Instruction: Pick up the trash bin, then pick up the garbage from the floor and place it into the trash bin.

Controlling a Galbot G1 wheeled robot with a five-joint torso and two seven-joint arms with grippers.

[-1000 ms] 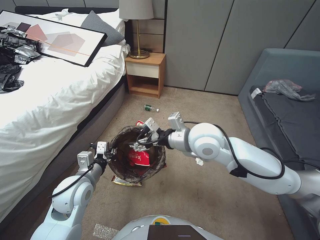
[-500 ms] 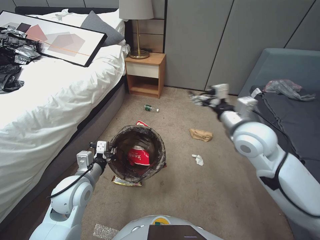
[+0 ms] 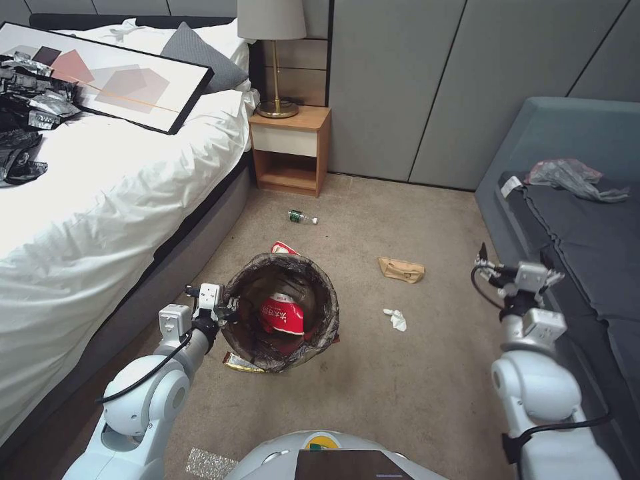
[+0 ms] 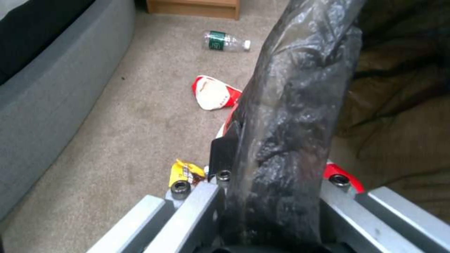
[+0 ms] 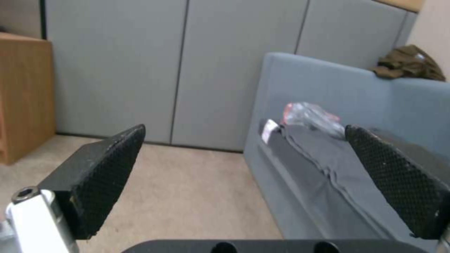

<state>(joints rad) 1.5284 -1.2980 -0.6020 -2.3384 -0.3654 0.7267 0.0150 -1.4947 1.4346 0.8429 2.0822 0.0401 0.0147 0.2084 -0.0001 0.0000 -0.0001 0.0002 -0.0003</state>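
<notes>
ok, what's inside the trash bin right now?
A crushed red-and-white paper cup lies inside the trash bin, on the dark liner. The left gripper clamps the rim. Anything beneath the cup is hidden.

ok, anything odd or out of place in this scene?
Litter on the floor: bottle, paper bag, tissue, a wrapper under the bin, which the left gripper clamps by the rim. A framed picture lies flat on the bed.
</notes>
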